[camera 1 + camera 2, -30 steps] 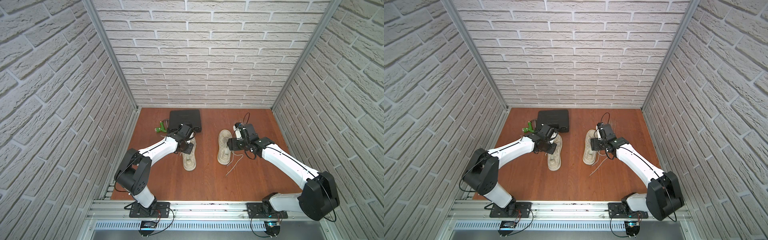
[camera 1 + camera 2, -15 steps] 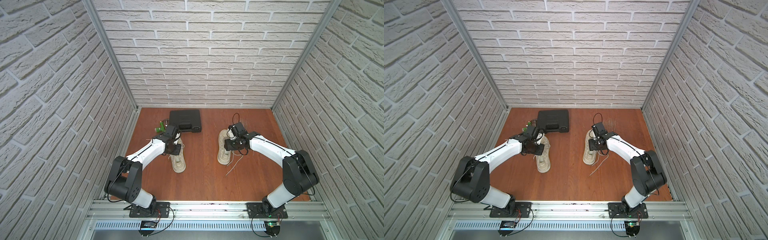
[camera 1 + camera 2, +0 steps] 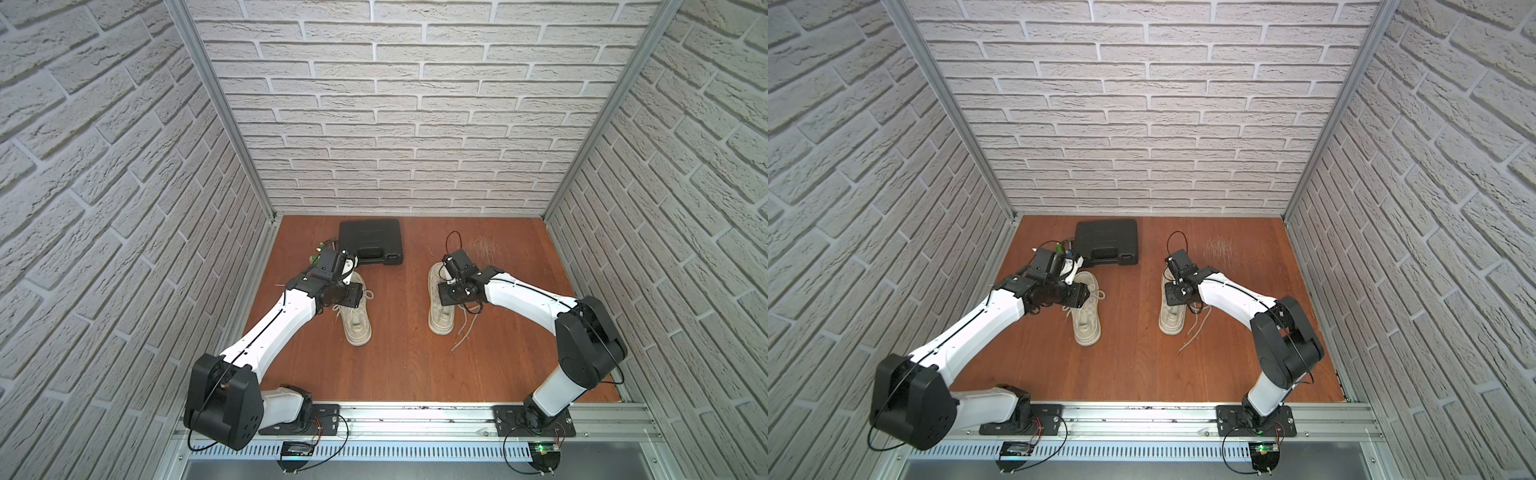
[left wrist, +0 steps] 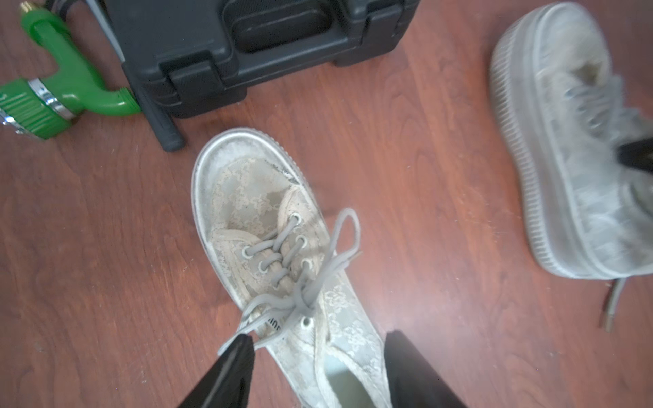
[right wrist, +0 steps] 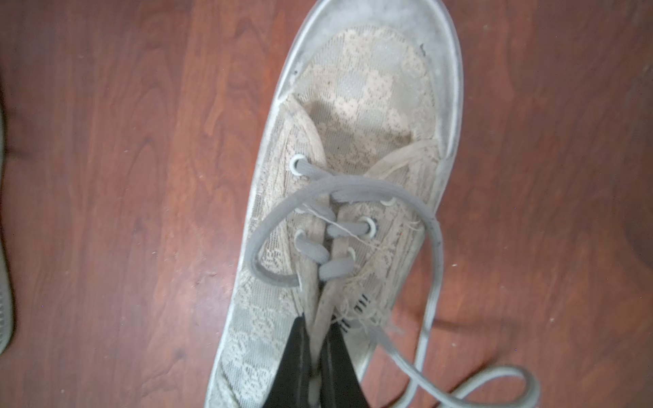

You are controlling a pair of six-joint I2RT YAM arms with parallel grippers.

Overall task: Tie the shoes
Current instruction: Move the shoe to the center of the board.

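Two worn beige shoes lie on the wooden floor. The left shoe has its laces in a bow. My left gripper hovers over it, open, one jaw on each side of the shoe's mouth, holding nothing. On the right shoe my right gripper is shut, pinching the tongue below the lowest eyelets. Its grey lace is untied, looping over the eyelets and trailing onto the floor.
A black plastic case lies at the back beside the left shoe's toe. A green tool sits left of it. Brick-patterned walls close in three sides; an aluminium rail runs along the front.
My left gripper has opened above the left shoe, which slid a little to the left. My right gripper has closed on the right shoe's tongue, and that arm's elbow swung inward.
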